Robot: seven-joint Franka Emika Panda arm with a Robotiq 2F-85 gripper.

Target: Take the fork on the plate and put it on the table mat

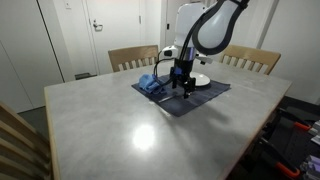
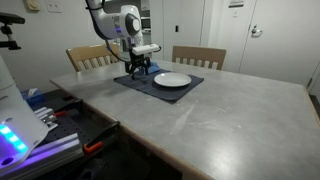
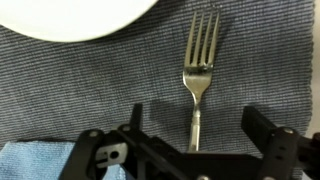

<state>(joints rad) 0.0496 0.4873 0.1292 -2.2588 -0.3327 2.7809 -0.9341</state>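
Fork (image 3: 199, 75): lies flat on table mat (image 3: 265, 60), centre of wrist view, tines toward top, apart from plate (image 3: 70, 15) upper left. Hand (image 3: 193, 125): spread wide, straddling handle, not gripping. Blue cloth (image 3: 40, 160): lower left.

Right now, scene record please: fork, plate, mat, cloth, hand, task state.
fork: flat on the mat, beside the plate, not on it
plate: white, on the mat, no fork on it
table mat: dark grey weave, on the table
blue cloth: on the mat, near the hand
hand: open, fingers either side of the fork handle
task state: fork already lies on the mat
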